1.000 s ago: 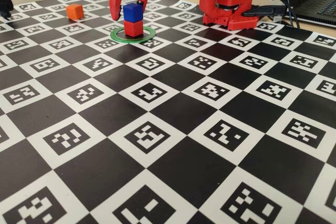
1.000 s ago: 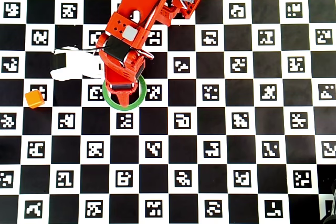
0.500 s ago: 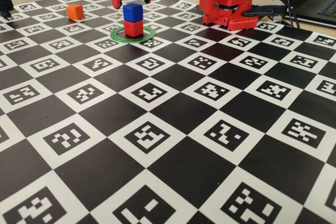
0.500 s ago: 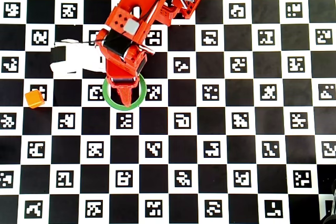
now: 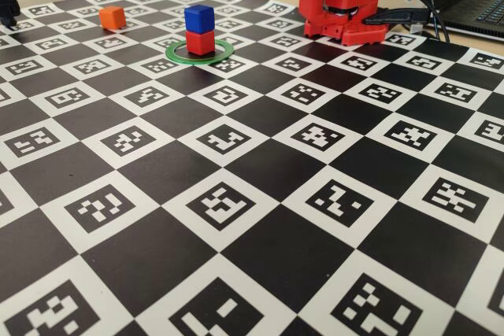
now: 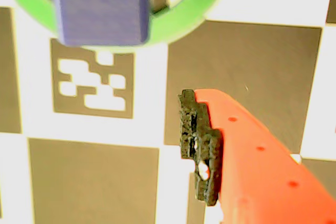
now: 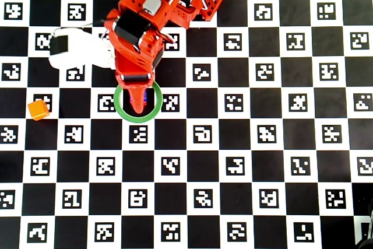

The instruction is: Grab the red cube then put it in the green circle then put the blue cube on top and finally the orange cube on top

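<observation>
Your pincer [image 7: 137, 100] hangs above the blue cube [image 5: 199, 18] (jaw state unclear, nothing held); the orange cube [image 7: 38, 109] sits well left in the overhead view.

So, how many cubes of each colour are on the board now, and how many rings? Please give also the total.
Red cube: 1
Blue cube: 1
Orange cube: 1
Green ring: 1
Total: 4
</observation>
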Robot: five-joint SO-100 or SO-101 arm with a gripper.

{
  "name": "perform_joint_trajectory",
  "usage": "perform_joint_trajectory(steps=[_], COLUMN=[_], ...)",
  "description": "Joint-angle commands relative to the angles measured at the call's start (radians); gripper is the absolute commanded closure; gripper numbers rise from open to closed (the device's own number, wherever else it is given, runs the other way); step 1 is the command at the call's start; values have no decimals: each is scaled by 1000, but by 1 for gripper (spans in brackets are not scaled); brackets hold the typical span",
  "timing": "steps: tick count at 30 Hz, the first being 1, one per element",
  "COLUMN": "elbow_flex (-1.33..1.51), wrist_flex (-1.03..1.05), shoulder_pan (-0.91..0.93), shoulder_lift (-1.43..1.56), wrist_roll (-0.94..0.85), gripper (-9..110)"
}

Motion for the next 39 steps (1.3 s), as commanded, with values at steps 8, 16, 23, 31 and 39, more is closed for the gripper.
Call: perform_joint_trajectory(steps=[8, 16, 23, 31, 39], elbow_flex=[-374, -580, -793, -1042, -1209], wrist_flex=[41, 71, 123, 178, 158], shoulder_pan=[150, 232, 295, 333, 350], shoulder_lift=[-135, -322, -518, -749, -948], wrist_roll=[-169, -337, -443, -522, -546], gripper=[56, 56, 56, 56, 56])
